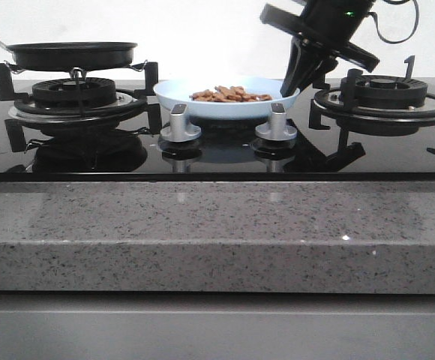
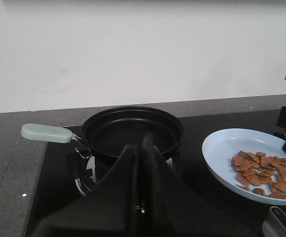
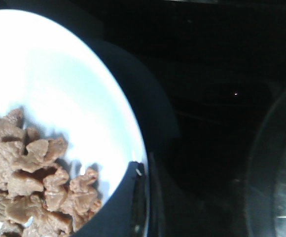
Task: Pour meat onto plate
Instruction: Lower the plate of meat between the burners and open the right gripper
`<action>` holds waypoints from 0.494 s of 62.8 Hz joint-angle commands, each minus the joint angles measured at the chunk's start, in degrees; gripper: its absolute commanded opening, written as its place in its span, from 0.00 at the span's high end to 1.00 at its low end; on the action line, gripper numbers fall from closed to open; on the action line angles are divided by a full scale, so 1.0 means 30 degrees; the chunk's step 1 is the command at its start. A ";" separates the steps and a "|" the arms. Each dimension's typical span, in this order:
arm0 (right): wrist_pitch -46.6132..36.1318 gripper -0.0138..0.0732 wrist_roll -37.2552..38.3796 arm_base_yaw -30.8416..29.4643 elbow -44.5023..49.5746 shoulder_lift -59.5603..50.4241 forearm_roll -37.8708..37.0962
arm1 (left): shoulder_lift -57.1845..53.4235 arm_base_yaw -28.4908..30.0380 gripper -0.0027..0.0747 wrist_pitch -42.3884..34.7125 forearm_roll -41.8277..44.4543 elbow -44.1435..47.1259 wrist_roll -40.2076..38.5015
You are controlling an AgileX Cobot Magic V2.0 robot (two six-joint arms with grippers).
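Right gripper (image 1: 301,77), upper right of frame: fingers pinched on the rim of the plate (image 1: 202,107), apparently. Meat (image 1: 231,94) heaped on plate, centre frame. Left gripper (image 2: 142,148) pressed together, empty, before black pan (image 1: 71,54) at upper left.

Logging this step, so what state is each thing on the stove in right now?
meat: piled on the plate, none in the pan.
plate: between the burners, right gripper at its rim.
frying pan: empty, level on the left burner.
left gripper: jaws shut, holding nothing.
right gripper: jaws shut on the plate's rim.
stove knobs: upright, setting unreadable.
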 commanded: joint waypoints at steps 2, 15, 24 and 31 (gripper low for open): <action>0.0133 0.89 -0.0001 -0.0058 -0.0752 -0.1345 -0.0112 | -0.0056 -0.0118 0.99 -0.1526 -0.0108 -0.0551 -0.0121; 0.0257 0.75 0.0133 -0.0058 -0.0752 -0.1345 -0.0260 | -0.0056 -0.0118 0.99 -0.1526 -0.0108 -0.0551 -0.0121; 0.0307 0.64 0.0133 -0.0058 -0.0752 -0.1345 -0.0260 | -0.0056 -0.0118 0.99 -0.1526 -0.0108 -0.0551 -0.0121; 0.0307 0.55 0.0133 -0.0058 -0.0752 -0.1345 -0.0260 | -0.0056 -0.0118 0.99 -0.1526 -0.0108 -0.0551 -0.0121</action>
